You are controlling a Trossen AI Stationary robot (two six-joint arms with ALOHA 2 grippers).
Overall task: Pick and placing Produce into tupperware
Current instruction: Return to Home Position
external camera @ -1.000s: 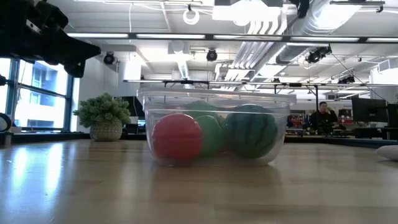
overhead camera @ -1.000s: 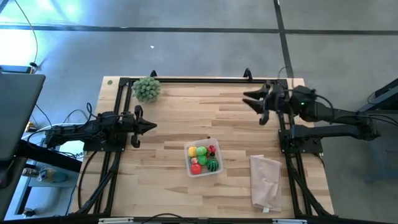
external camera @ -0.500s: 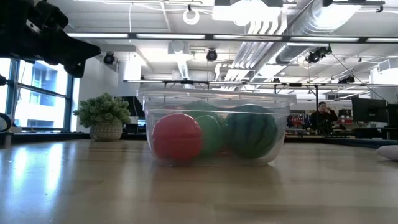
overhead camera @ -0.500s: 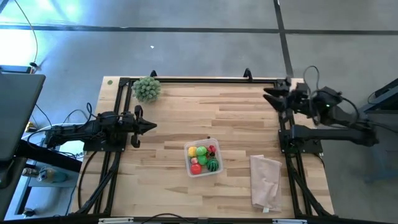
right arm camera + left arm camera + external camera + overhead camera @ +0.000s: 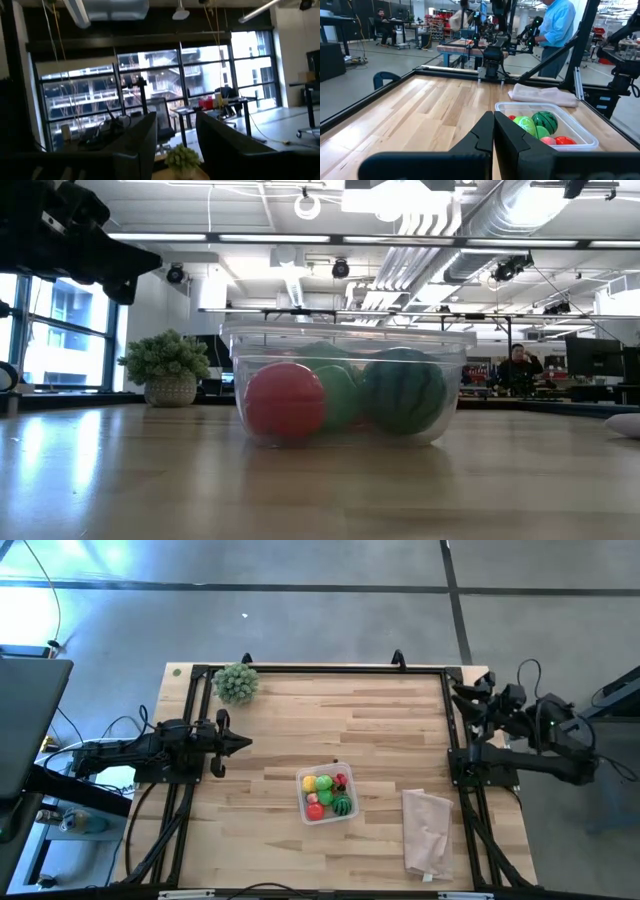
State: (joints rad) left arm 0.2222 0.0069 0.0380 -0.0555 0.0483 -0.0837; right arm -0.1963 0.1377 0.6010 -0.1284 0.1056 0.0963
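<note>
The clear tupperware (image 5: 325, 793) stands on the table's middle, nearer the near edge, and holds the produce: a yellow piece, green pieces, red ones and the striped watermelon ball (image 5: 343, 806). The low view shows the tupperware (image 5: 345, 385) with a red ball (image 5: 285, 402) and the watermelon ball (image 5: 405, 390) resting on its floor. My left gripper (image 5: 245, 743) hovers at the table's left edge, shut, pointing level across the table. My right gripper (image 5: 458, 692) is by the far right corner, open (image 5: 176, 117), away from everything.
A grey-green bushy ball (image 5: 236, 682) sits at the far left corner. A pale pinkish cloth (image 5: 427, 830) lies near the right edge, right of the tupperware. A black frame (image 5: 320, 668) borders the table. A person in a blue shirt (image 5: 557, 30) stands beyond the right side.
My right arm has drawn back toward the table's right edge, from above the far right part of the table to the frame at the corner. The left arm, the tupperware and the produce have stayed put.
</note>
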